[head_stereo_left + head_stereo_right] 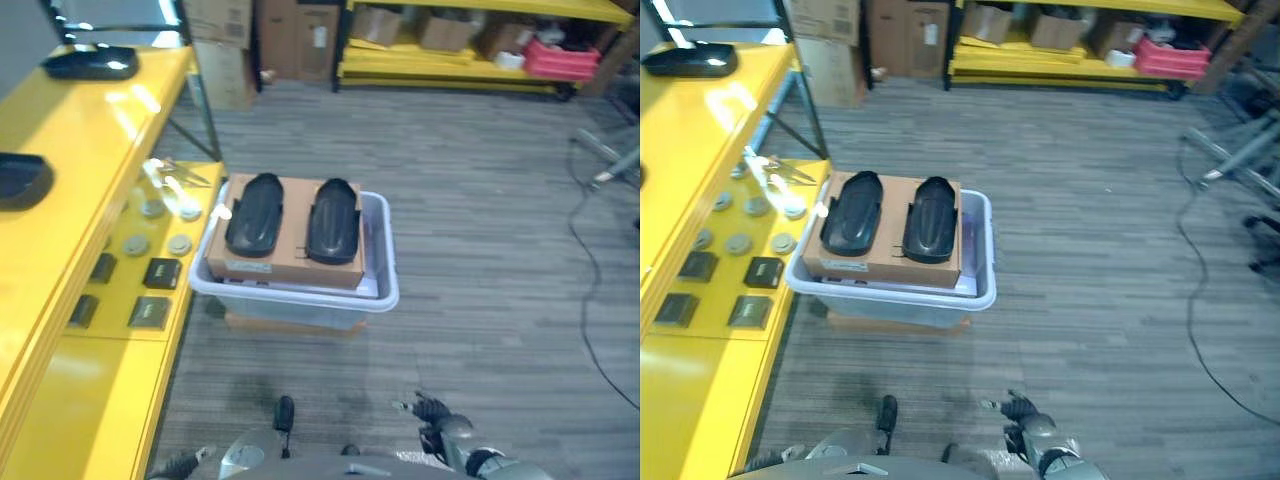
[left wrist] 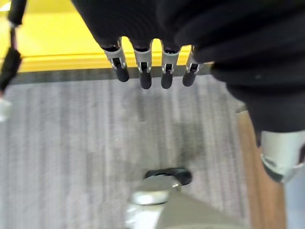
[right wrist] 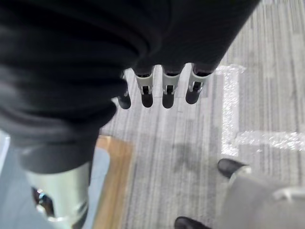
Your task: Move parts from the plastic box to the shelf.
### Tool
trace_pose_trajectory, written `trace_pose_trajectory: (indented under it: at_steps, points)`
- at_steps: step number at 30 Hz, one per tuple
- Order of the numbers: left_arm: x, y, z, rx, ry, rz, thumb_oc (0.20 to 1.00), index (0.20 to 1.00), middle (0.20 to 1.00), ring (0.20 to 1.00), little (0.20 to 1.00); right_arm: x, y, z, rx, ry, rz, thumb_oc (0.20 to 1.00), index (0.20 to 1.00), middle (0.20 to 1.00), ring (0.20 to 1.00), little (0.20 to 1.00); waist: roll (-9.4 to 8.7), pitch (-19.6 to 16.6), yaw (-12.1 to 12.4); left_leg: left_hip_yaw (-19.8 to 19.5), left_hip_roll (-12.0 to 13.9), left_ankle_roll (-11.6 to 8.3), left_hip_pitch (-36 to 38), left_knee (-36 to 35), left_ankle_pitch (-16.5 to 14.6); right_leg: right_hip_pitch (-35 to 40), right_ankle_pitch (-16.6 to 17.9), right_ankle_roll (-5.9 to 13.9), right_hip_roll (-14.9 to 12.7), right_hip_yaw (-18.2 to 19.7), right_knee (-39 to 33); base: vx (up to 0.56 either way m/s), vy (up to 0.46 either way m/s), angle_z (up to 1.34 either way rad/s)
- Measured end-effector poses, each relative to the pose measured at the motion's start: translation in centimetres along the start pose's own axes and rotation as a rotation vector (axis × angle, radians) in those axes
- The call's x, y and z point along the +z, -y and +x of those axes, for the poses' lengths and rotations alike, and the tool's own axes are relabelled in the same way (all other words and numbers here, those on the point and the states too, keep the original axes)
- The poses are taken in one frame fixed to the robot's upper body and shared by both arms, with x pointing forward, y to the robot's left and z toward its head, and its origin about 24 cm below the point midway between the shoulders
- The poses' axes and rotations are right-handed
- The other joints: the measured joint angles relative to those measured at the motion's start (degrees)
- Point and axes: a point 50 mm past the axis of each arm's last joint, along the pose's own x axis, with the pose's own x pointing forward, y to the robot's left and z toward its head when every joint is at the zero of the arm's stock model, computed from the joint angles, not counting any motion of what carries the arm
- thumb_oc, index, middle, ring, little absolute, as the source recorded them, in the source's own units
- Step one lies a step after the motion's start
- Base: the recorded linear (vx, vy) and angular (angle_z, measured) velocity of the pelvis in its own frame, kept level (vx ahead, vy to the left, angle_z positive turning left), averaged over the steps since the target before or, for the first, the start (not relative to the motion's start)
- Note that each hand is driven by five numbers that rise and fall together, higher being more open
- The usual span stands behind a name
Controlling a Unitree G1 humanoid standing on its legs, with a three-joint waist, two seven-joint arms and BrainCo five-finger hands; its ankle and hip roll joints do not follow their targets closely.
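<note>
I see my left hand hanging low beside the yellow shelf, fingers straight and empty, the clear plastic box ahead holding a cardboard box topped by two black parts, and my right hand likewise slack, holding nothing.

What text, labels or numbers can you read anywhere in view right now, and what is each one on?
None can be read.
Cardboard box in the plastic box: small dark marks on its front face, too blurred to read.
Cardboard cartons at the back: pale labels, too small to read.
Two black parts on the cardboard box: no print visible.
Yellow shelf: no print visible.
</note>
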Motion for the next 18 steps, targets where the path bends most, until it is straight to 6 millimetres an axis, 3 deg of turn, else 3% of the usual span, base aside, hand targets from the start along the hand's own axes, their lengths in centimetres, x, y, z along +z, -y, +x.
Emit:
trace_pose_trajectory:
  at_steps: [1, 2, 5, 6, 7, 10, 13, 15, 16, 18]
  points:
    - [1.7, -0.8, 0.2, 0.031, 0.052, -0.001, 1.000, 1.000, 1.000, 1.000, 1.000, 1.4, -0.8, 0.0, 0.023, 0.072, 0.013, 1.000, 1.000, 1.000, 1.000, 1.000, -0.06, 0.46, -1.60, -0.42, -0.48, 0.48, 1.15, -0.19, -0.63, -2.40, 0.10, 1.36, -1.29, 3.19, 2.67, 0.12, 0.018, 0.09]
    - [3.4, -1.2, 0.3, 0.044, 0.106, -0.004, 1.000, 1.000, 1.000, 1.000, 1.000, 2.2, -1.1, 0.1, 0.027, 0.104, 0.018, 1.000, 1.000, 1.000, 1.000, 1.000, 0.10, 0.60, -1.87, -0.65, -0.73, 0.17, 1.60, -0.35, -0.84, -3.49, 0.13, 1.62, -1.23, 4.19, 0.26, 0.16, -0.008, 0.21]
    - [6.5, -2.1, 0.3, 0.085, 0.211, -0.008, 1.000, 1.000, 1.000, 1.000, 1.000, 5.5, -1.5, -0.3, 0.034, 0.253, 0.012, 1.000, 1.000, 1.000, 1.000, 1.000, 0.10, 0.66, -2.30, -1.30, -1.50, -0.70, 1.51, -0.39, -1.47, -3.65, 0.52, 1.38, -0.48, 6.50, -13.28, 0.10, -0.068, 0.20]
    - [7.5, -2.5, 0.2, 0.113, 0.252, -0.020, 1.000, 1.000, 1.000, 1.000, 1.000, 8.2, -1.5, -0.7, 0.019, 0.373, 0.001, 1.000, 1.000, 1.000, 1.000, 1.000, -0.32, 0.77, -2.82, -1.51, -2.84, -0.78, 1.65, -0.41, -1.82, -3.56, 3.79, 1.64, -0.55, 6.81, -20.86, 0.13, -0.101, 0.37]
    - [7.6, -2.5, 0.2, 0.122, 0.257, -0.030, 1.000, 1.000, 1.000, 1.000, 1.000, 8.8, -1.3, -1.0, 0.001, 0.413, -0.017, 1.000, 1.000, 1.000, 1.000, 1.000, -0.53, 0.73, -2.99, -2.08, -3.39, -0.71, 1.70, -0.41, -2.25, -2.71, 5.30, 1.39, -0.23, 6.98, -23.55, 0.14, -0.105, 0.36]
    - [6.3, -2.3, 0.1, 0.136, 0.232, -0.037, 1.000, 1.000, 1.000, 1.000, 1.000, 10.2, -1.1, -1.4, -0.024, 0.484, -0.025, 1.000, 1.000, 1.000, 1.000, 1.000, -0.54, 1.01, -2.29, -2.23, -3.88, -0.44, 2.91, -0.41, -3.18, -0.56, 9.29, 0.24, 0.56, 6.49, -26.25, 0.10, -0.088, 0.08]
    - [3.1, -1.3, 0.0, 0.121, 0.156, -0.047, 1.000, 1.000, 1.000, 1.000, 1.000, 10.7, -1.2, -2.9, -0.021, 0.570, -0.044, 1.000, 1.000, 1.000, 1.000, 1.000, -0.90, 0.76, -1.63, -2.27, -3.56, -0.65, 3.07, -0.38, -3.74, 3.40, 12.05, 0.29, 0.21, 4.71, -31.78, 0.08, -0.099, -0.04]
    - [0.7, 0.1, -0.2, 0.090, 0.089, -0.049, 1.000, 1.000, 1.000, 1.000, 1.000, 11.8, -0.8, -4.3, -0.040, 0.662, -0.052, 1.000, 1.000, 1.000, 1.000, 1.000, -1.60, 0.64, -2.22, -2.84, -3.45, -0.99, 2.79, -0.37, -4.02, 6.36, 14.52, 0.55, -0.28, 3.96, -33.01, 0.08, -0.073, 0.07]
    - [-0.8, 2.1, -0.5, 0.045, 0.039, -0.049, 1.000, 1.000, 1.000, 1.000, 1.000, 13.4, -0.2, -5.5, -0.066, 0.758, -0.061, 1.000, 1.000, 1.000, 1.000, 1.000, -1.34, 0.75, -2.84, -3.33, -2.24, -1.97, 2.58, -0.39, -4.08, 6.31, 13.78, 0.22, 0.93, 3.84, -32.78, 0.10, -0.058, 0.09]
    - [-1.3, 3.3, -0.8, 0.016, 0.023, -0.042, 1.000, 1.000, 1.000, 1.000, 1.000, 14.7, 0.4, -6.1, -0.092, 0.815, -0.090, 1.000, 1.000, 1.000, 1.000, 1.000, -1.20, 0.68, -3.03, -3.42, -1.08, -2.86, 2.67, -0.42, -4.22, 6.41, 13.72, -0.09, 1.99, 3.87, -32.61, 0.06, -0.030, -0.03]
